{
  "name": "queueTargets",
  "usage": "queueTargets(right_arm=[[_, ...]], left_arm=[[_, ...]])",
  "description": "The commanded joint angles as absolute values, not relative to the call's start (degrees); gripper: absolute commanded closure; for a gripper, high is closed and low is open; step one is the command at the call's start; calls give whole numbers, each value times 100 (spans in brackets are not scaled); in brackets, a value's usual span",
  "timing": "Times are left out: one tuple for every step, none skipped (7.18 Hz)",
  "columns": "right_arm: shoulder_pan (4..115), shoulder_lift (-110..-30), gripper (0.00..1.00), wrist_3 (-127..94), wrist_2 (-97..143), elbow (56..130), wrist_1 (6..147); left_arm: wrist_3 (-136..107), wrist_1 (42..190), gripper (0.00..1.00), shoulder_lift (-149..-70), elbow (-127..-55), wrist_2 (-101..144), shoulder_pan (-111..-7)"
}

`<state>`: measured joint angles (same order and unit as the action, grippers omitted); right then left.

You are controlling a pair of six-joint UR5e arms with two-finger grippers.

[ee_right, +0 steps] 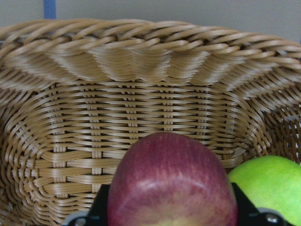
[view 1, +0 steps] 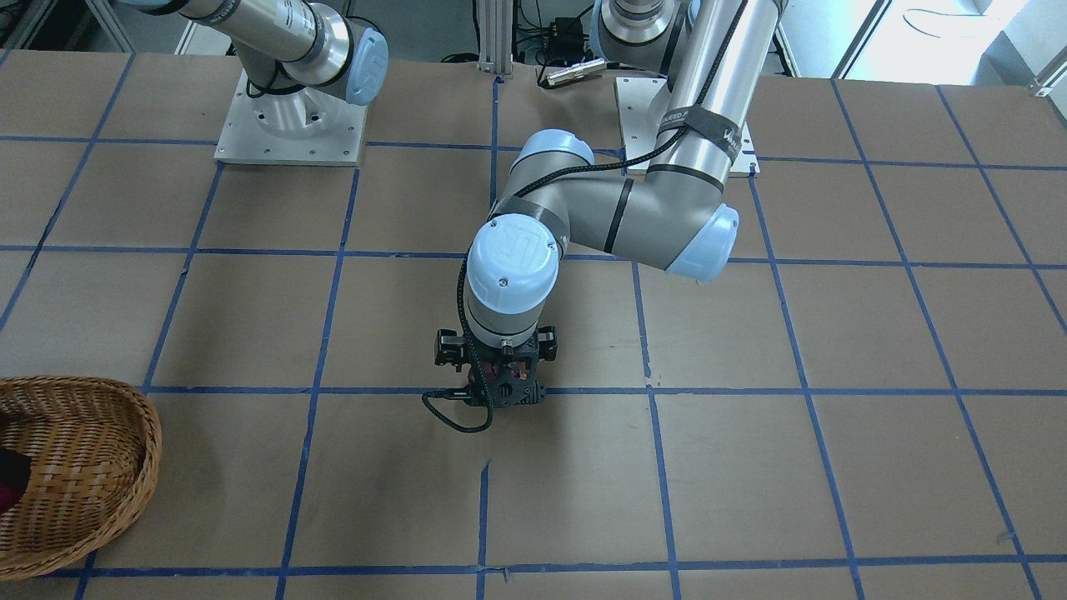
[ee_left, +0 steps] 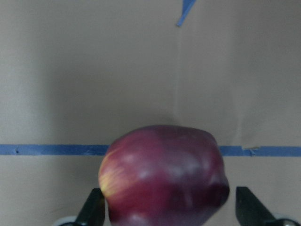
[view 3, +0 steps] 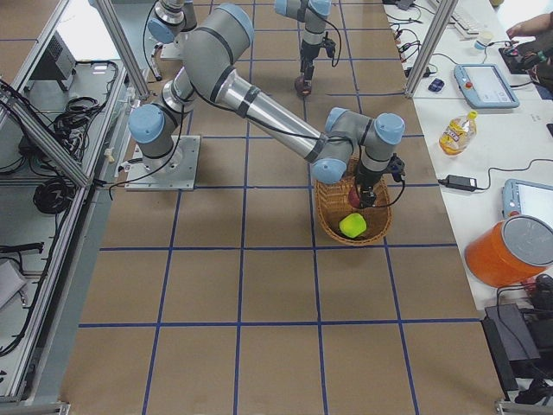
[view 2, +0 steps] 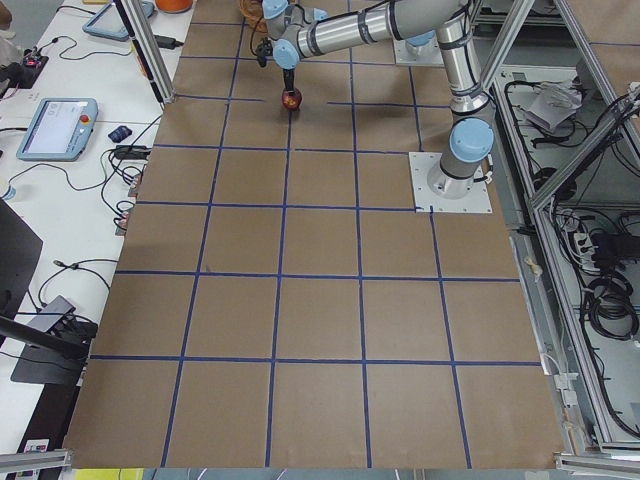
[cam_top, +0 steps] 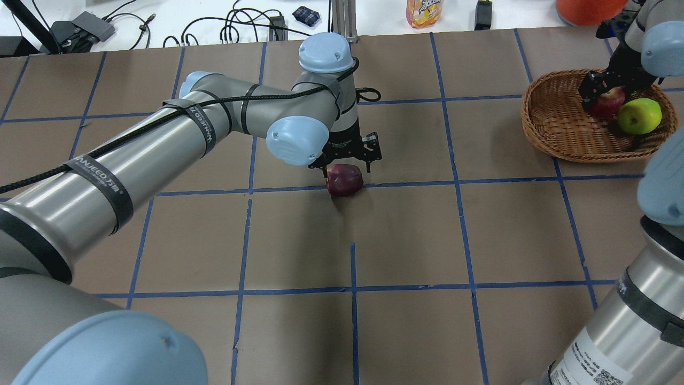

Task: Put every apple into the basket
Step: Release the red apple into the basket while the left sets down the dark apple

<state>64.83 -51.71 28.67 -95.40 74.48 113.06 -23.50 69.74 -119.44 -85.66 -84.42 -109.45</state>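
The dark maroon apple rests on the table near its middle and fills the left wrist view. My left gripper is down over it, open, one finger on each side, with a small gap at one finger. The wicker basket stands at the far right. The lime-green apple lies in it. My right gripper is inside the basket, shut on the red apple, which the right wrist view shows between the fingers beside the green one.
A drink bottle, an orange bucket and cables lie beyond the table's far edge. The arms' base plates sit on the robot's side. Blue tape lines grid the brown tabletop.
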Motion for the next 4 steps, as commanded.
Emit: queueTargets(right_arm=[[6469, -5159, 0, 2839, -9518, 7453, 11190], [6469, -5220, 0, 2839, -9536, 7427, 11075], [6495, -5369, 0, 2778, -9501, 7401, 10700], [6556, -5657, 0, 2368, -9475, 7409, 10357]], left_arm=[[-2094, 8532, 0, -11385, -8010, -8490, -10532], [-1561, 9030, 0, -11138, -7946, -8516, -10329], [-1460, 9227, 0, -10883, -7954, -8534, -10179], [-1468, 9376, 0, -10602, -7989, -8543, -10117]])
